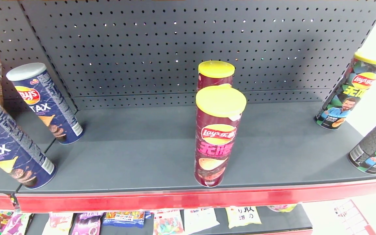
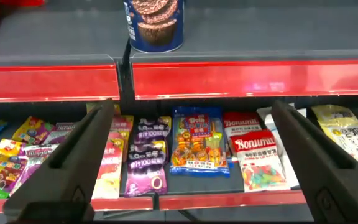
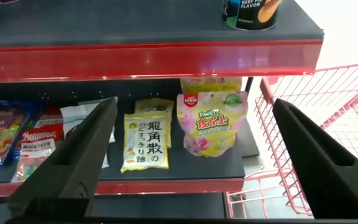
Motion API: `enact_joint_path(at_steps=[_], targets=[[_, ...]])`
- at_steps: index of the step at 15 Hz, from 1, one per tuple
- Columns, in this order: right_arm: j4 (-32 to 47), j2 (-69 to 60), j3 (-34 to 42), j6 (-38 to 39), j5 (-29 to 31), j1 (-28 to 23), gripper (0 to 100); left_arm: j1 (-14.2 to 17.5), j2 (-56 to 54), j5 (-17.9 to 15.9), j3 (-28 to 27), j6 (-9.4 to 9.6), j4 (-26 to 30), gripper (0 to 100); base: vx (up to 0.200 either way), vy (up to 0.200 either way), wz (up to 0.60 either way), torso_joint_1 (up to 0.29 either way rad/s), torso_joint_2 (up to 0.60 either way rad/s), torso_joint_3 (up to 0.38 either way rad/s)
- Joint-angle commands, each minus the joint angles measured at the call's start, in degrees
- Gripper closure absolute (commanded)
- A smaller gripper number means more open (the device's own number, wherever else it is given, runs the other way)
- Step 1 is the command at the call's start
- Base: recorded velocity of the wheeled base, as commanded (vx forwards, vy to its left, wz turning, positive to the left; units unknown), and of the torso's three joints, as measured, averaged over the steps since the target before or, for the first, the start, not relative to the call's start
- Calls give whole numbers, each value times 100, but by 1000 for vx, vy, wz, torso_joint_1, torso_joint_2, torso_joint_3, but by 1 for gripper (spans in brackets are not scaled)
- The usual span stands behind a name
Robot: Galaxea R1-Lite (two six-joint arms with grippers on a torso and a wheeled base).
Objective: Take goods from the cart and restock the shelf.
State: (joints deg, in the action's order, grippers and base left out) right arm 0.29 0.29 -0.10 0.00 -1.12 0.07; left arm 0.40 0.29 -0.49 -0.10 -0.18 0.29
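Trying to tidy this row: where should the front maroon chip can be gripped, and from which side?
Probably best to grip the front maroon can around its mid-body, below the yellow lid, coming level from the open front of the shelf. It stands upright, with bare shelf either side for the jaws and a second can close behind.

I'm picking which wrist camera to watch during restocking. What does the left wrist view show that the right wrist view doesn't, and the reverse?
Left wrist view, not the right: the open left gripper, the base of a dark blue cylindrical chip can on the grey upper shelf, purple candy bags below.
Right wrist view, not the left: the open right gripper, a pink wire cart, a pink-and-green pouch.
Both: the red shelf edge strip, red-and-white snack bags, a pale yellow packet with black characters.
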Motion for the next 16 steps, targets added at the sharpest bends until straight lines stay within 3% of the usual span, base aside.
enact_joint_path(at_steps=[1, 8, 16], targets=[[6, -20, 1, -9, -2, 1, 0, 4, -29, 5, 1, -8, -3, 0, 0, 0, 0, 0, 0, 0], [6, -20, 1, -9, -2, 1, 0, 4, -29, 5, 1, 1, -3, 0, 0, 0, 0, 0, 0, 0], [6, -20, 10, -9, 7, 1, 0, -5, -29, 5, 1, 1, -3, 0, -200, 0, 0, 4, 3, 3]])
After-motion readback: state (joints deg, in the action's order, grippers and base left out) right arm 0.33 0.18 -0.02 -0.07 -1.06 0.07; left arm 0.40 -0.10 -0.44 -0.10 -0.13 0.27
